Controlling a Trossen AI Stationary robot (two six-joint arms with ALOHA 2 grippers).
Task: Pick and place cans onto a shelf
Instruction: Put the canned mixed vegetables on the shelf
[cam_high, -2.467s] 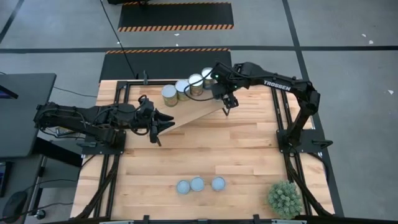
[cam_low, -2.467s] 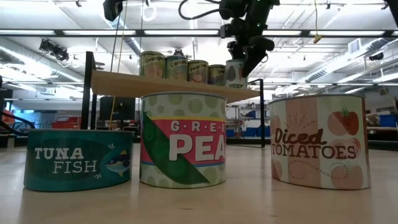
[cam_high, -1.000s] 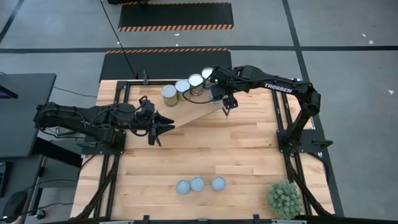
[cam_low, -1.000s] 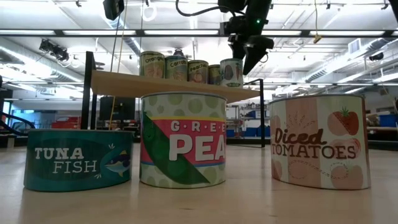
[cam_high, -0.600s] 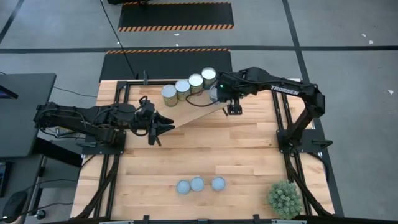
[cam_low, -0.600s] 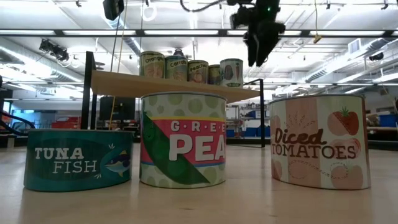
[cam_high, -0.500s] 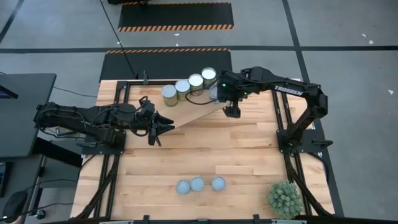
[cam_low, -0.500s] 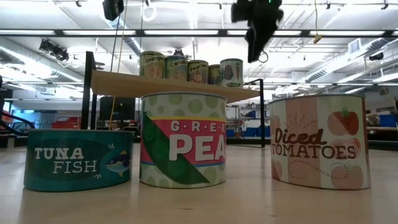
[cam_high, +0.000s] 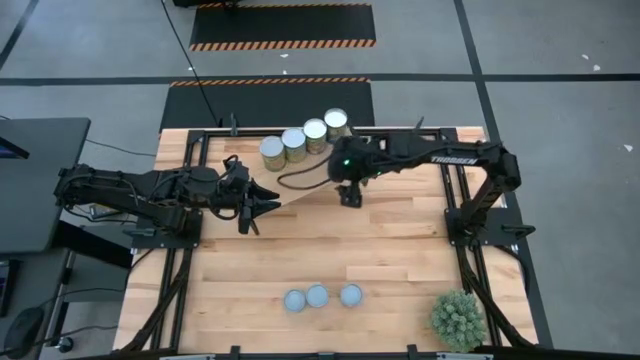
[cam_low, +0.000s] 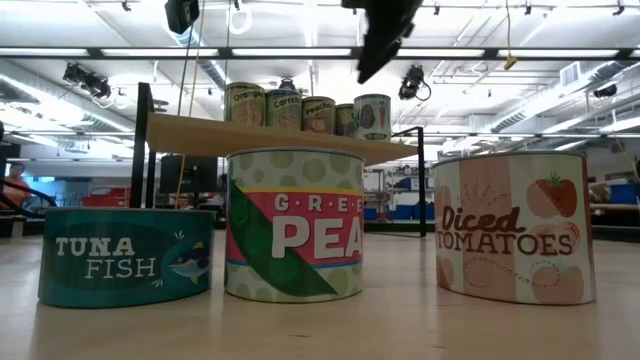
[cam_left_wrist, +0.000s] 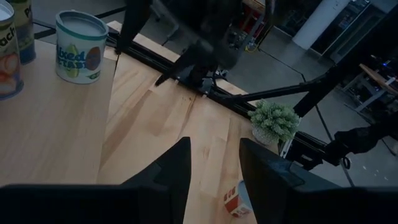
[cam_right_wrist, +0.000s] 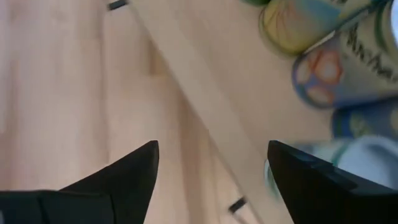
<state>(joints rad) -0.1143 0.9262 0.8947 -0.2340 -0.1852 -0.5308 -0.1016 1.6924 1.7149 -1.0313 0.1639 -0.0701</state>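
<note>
We see the tabletop w/ the shelf tilted across its far half, towards the left. Both arms hang over that half: right end effector sits above the shelf's front edge, fingers spread apart and nothing between them; left end effector waits by the shelf's left end, fingers parted w/ a clear gap, also empty. Potted plant occupies the near right corner. Four cans stand in a row on the shelf along its far edge, a fifth in front of them near the right end. Three more cans sit close together near the tabletop's front edge, approx. centre: tuna, peas, diced tomatoes.
</note>
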